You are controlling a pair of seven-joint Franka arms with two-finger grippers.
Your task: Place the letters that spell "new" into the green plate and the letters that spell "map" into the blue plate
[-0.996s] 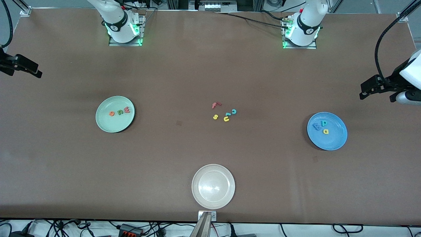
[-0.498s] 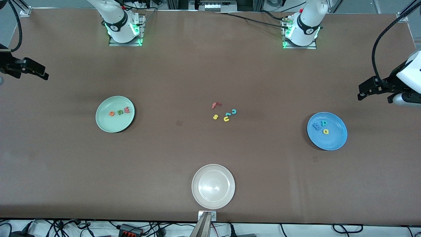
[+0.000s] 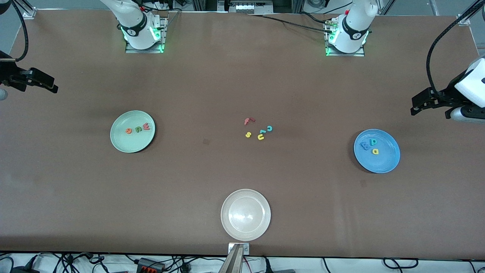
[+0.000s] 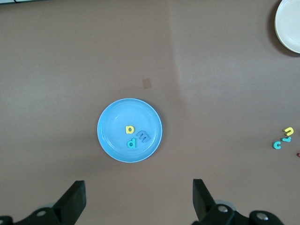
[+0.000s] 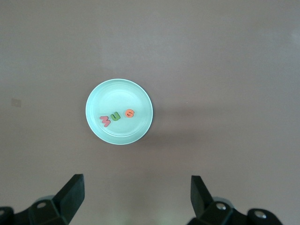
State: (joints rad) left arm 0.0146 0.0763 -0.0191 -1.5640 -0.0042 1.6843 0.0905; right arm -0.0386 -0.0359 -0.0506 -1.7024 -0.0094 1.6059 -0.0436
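Note:
The green plate (image 3: 118,141) lies toward the right arm's end of the table and holds the orange e (image 3: 128,131), olive n (image 3: 138,129) and red-pink w (image 3: 146,126). The blue plate (image 3: 387,160), toward the left arm's end, holds the blue m (image 3: 365,145), teal p (image 3: 374,142) and yellow a (image 3: 375,151). My right gripper (image 3: 49,84) hangs open and empty high over the table's end near the green plate (image 5: 121,96). High over the other end, near the blue plate (image 4: 112,124), my left gripper (image 3: 415,106) is also open and empty.
Loose letters lie in the middle of the table: a red f (image 3: 249,121), a teal c (image 3: 269,128), a yellow s (image 3: 248,134), a yellow u (image 3: 261,137). A whitish-beige plate (image 3: 227,227) sits nearest the front camera.
The right gripper has drifted a little inward over the table from its end. The left gripper has shifted slightly. Plates and letters have not moved.

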